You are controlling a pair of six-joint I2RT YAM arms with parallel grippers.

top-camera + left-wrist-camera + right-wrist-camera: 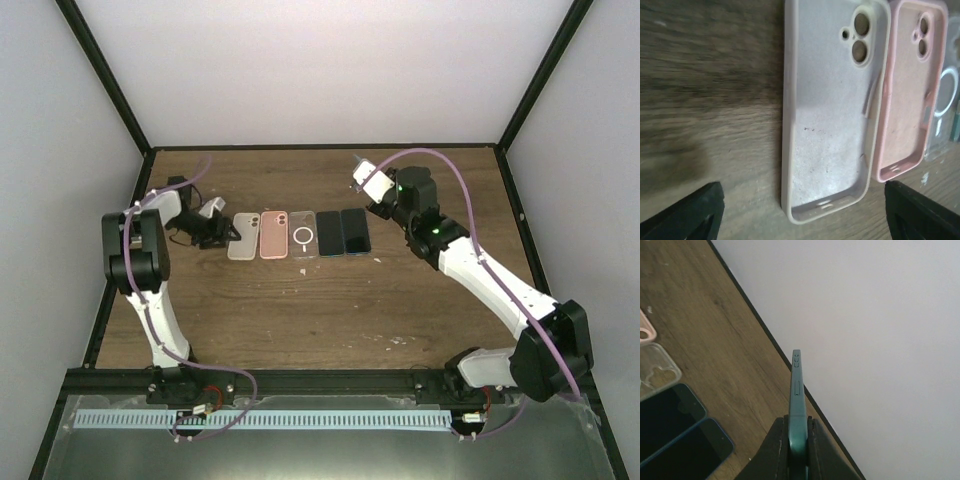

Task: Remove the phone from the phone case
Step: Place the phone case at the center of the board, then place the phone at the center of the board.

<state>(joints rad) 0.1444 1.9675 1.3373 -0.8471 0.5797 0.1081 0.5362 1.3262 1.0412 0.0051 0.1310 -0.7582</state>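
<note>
My right gripper (798, 421) is shut on a dark teal phone case, held up edge-on above the back right of the table; I cannot tell whether a phone sits inside it. In the top view that gripper (365, 181) hangs behind the row of items. My left gripper (802, 192) is open, its black fingers (695, 212) straddling the lower end of an empty beige case (830, 110) that lies open side up. The left gripper (222, 232) sits at the left end of the row, beside the beige case (242, 236).
A row lies on the wooden table (300, 310): a pink case (273, 234), a clear case (303, 235), then two dark phones (330, 232) (354, 231) face up. The pink case (910, 100) touches the beige one. Black frame rails edge the table.
</note>
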